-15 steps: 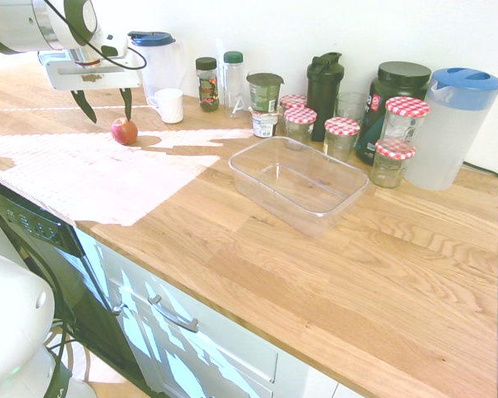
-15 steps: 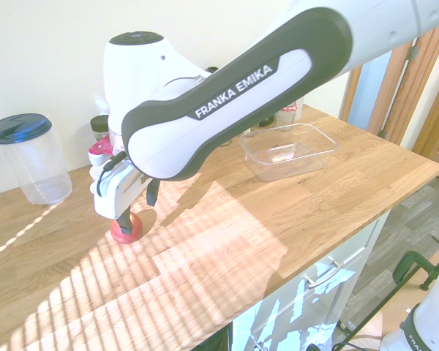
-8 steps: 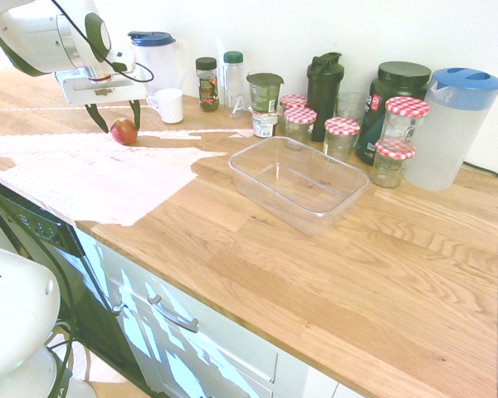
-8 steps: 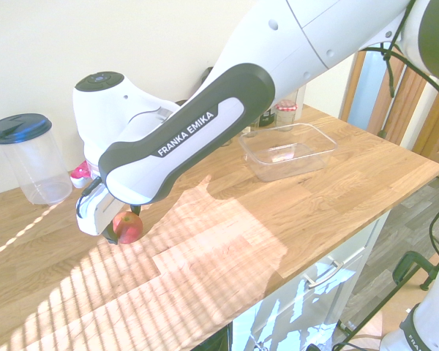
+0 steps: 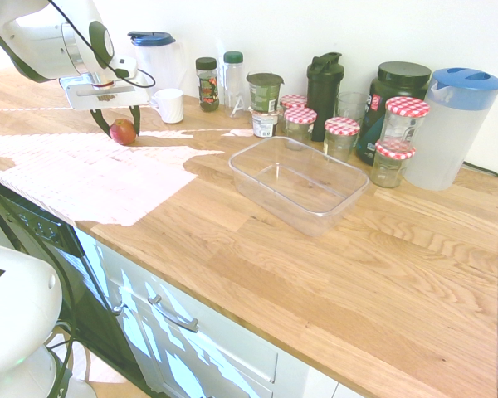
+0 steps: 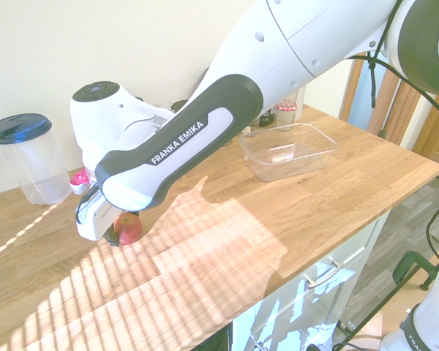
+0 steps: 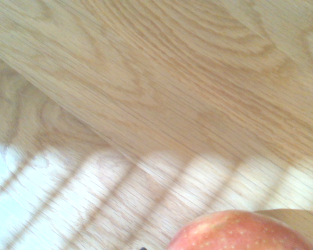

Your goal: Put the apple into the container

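Note:
The small red apple (image 5: 123, 131) rests on the wooden countertop at the far left, near the wall; it also shows as apple (image 6: 129, 227) and apple (image 7: 240, 232). My gripper (image 5: 120, 127) has come down over it and is open, one dark finger on each side of the fruit. In the second exterior view the gripper (image 6: 121, 232) sits low at the counter, partly hidden by the arm. The clear plastic container (image 5: 299, 184) stands empty well to the right of the apple, and shows again as container (image 6: 289, 150).
A white mug (image 5: 169, 105) and a blue-lidded pitcher (image 5: 158, 58) stand just behind the apple. Along the wall are bottles, several red-checked-lid jars (image 5: 342, 135), a black shaker (image 5: 324, 83) and a large pitcher (image 5: 452, 128). The counter's front edge (image 5: 191, 274) runs below.
The gripper has dropped from above the apple to counter level, so its fingers now straddle the fruit. The apple itself has not moved.

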You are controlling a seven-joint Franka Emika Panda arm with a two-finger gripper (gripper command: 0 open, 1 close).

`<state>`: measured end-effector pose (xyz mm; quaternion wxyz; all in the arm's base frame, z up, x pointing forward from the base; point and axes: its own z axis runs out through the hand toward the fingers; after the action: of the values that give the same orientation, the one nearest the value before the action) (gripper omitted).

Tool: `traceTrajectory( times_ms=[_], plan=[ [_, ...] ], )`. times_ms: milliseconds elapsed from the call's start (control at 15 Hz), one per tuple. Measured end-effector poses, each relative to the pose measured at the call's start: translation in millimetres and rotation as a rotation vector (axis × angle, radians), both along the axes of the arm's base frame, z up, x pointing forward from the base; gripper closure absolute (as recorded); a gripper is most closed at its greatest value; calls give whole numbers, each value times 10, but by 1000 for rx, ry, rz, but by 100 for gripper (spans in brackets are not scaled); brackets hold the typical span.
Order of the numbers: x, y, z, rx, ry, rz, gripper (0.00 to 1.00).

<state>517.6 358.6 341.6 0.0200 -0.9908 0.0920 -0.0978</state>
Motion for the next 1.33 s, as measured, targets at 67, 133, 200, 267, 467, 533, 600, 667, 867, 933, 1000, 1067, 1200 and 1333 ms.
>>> traceTrajectory(
  times_ms=[67, 133, 200, 267, 467, 533, 600, 667, 867, 933, 1000, 1067, 1200, 1333],
  plan=[
    [5, -5, 1, 1, 0, -2, 100],
    [12, -12, 8, 4, 1, -6, 100],
    [29, -18, 38, 12, 1, -15, 100],
    [61, -23, 119, 29, -1, -31, 100],
    [226, -228, 668, 69, -17, -108, 100],
    [310, -461, 885, 65, -22, -159, 100],
    [401, -813, 1094, 52, -23, -223, 100],
    [479, -1232, 1285, 39, -19, -295, 100],
    [550, -2698, 1690, 5, -11, -499, 100],
    [533, -3148, 1721, 1, -10, -557, 100],
    [512, -3511, 1697, -4, -2, -606, 100],
    [481, -3801, 1619, -9, 11, -645, 100],
    [381, -4205, 1377, -16, 44, -707, 100],
    [243, -4501, 1117, -22, 80, -742, 100]
  ],
)
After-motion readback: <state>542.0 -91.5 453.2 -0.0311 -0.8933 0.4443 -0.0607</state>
